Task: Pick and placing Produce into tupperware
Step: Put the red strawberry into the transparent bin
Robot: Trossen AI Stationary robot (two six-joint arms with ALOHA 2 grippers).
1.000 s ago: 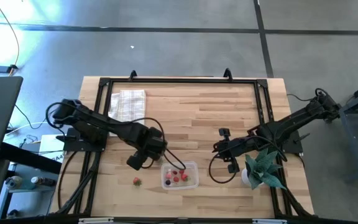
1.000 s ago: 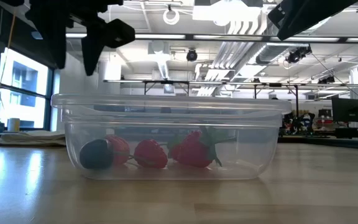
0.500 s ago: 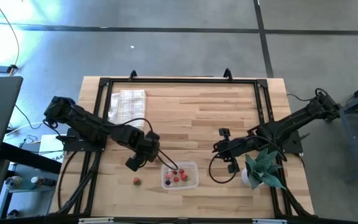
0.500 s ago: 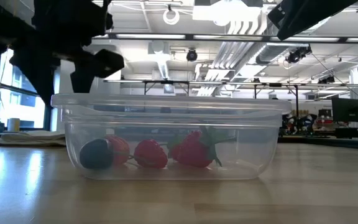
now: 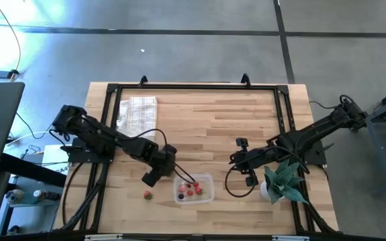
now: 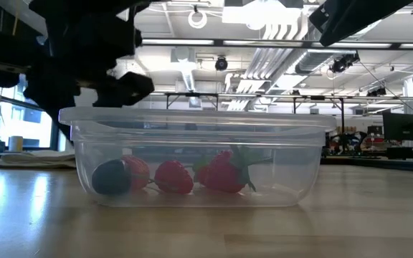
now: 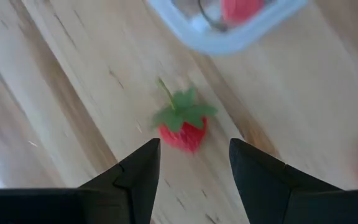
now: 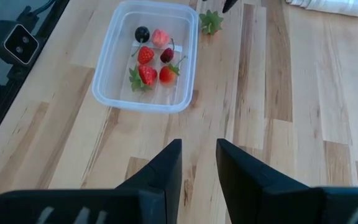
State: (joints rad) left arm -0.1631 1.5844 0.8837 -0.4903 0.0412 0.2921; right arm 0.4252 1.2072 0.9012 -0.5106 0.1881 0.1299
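Red strawberry with green top (image 7: 183, 124) lies on the wooden bench (image 5: 213, 127) beside the clear plastic tupperware (image 5: 194, 189); left hand (image 7: 191, 165) above it, fingers apart; right hand (image 8: 197, 165) waits, fingers slightly apart.

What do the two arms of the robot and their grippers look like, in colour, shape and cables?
Both arms are black and built from jointed segments. The left gripper ends in two dark, flat, wedge-shaped fingers; the right gripper has the same kind of matte dark fingers. A thin black cable loops loosely beside each wrist, seen from the high view. No markings are visible.
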